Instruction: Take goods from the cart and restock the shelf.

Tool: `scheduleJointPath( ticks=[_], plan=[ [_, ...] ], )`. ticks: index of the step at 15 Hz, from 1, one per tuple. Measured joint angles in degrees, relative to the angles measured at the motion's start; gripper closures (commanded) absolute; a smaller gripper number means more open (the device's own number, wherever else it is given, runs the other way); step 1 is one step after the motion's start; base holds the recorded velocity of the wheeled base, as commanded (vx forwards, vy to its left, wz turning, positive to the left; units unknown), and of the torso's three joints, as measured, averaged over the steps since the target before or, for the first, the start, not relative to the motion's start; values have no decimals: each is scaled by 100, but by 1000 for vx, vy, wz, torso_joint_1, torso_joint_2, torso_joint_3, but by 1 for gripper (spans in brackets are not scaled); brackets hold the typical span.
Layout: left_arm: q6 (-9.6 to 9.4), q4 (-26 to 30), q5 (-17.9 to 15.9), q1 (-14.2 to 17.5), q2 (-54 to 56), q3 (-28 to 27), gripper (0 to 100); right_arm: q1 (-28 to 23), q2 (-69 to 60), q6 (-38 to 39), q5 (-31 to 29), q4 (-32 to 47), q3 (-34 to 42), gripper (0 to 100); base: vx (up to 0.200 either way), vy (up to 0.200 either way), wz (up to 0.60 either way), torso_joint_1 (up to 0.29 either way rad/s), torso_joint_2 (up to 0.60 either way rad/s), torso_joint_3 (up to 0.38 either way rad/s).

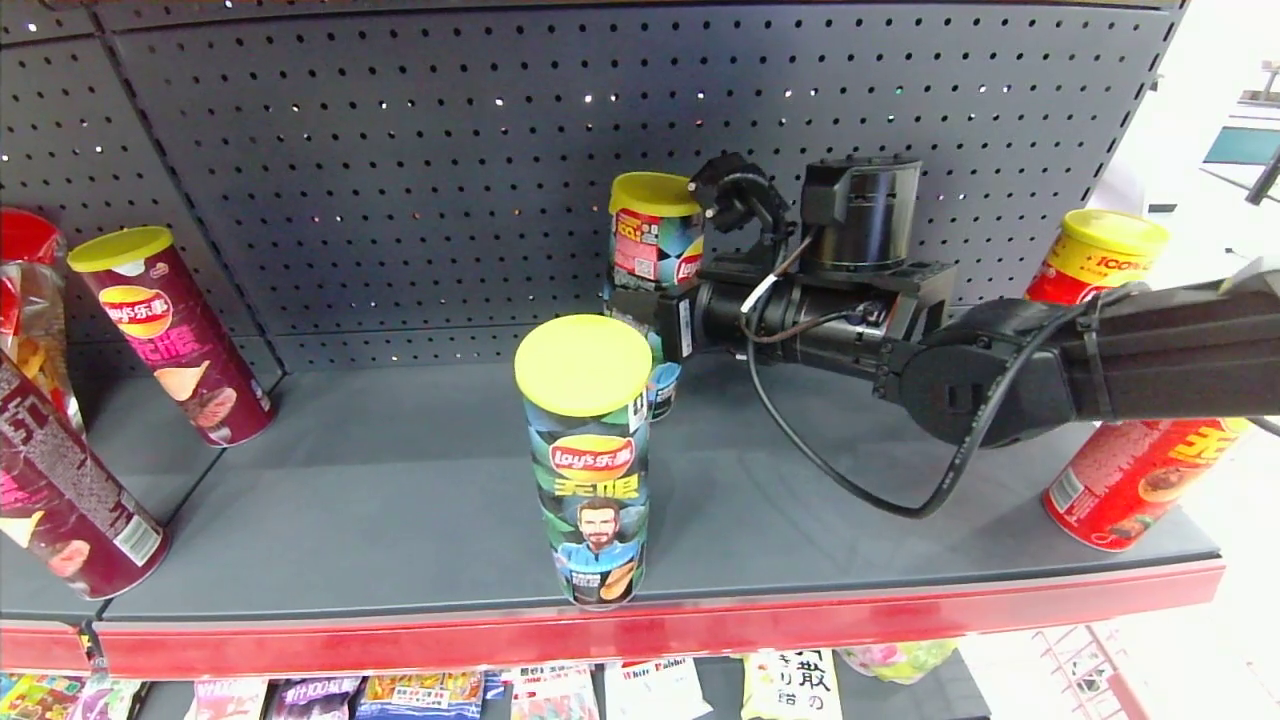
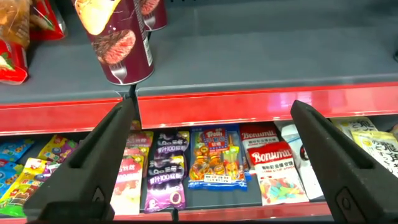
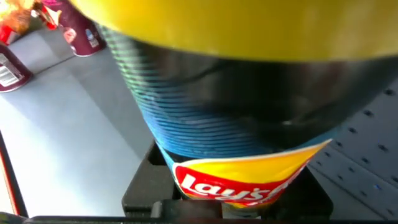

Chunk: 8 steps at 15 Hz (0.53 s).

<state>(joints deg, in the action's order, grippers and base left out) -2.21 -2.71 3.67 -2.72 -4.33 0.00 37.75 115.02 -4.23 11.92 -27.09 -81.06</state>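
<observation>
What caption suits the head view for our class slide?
Right tool grips a blue chip can at the back of the shelf, behind a matching can near the front edge.

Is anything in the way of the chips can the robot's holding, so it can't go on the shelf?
Nothing visible is. The right gripper holds the chips can near the back of the shelf, with bare shelf beside it. A second can stands in front of it, nearer the red edge, not under it.

1. Head camera looks forward and down onto the shelf [image 1: 400, 500] from close by.
2. Left wrist camera faces the shelf's front lip, sharing the maroon can [image 2: 121, 43] at the head view's eight o'clock.
3. Right wrist camera sits tight against the blue can [image 3: 236, 124].
</observation>
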Motion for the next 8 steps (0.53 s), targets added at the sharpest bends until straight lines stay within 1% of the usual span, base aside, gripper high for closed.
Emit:
scheduleJointPath(
  ticks=[4, 8],
  plan=[
    [2, 0, 0, 0, 1, 0, 0, 152, 204, 13, -11, 5, -113, 100, 0, 0, 0, 0, 0, 0],
    [10, 0, -1, 0, 0, 0, 0, 240, 332, 13, -46, 7, -67, 100, 0, 0, 0, 0, 0, 0]
  ],
)
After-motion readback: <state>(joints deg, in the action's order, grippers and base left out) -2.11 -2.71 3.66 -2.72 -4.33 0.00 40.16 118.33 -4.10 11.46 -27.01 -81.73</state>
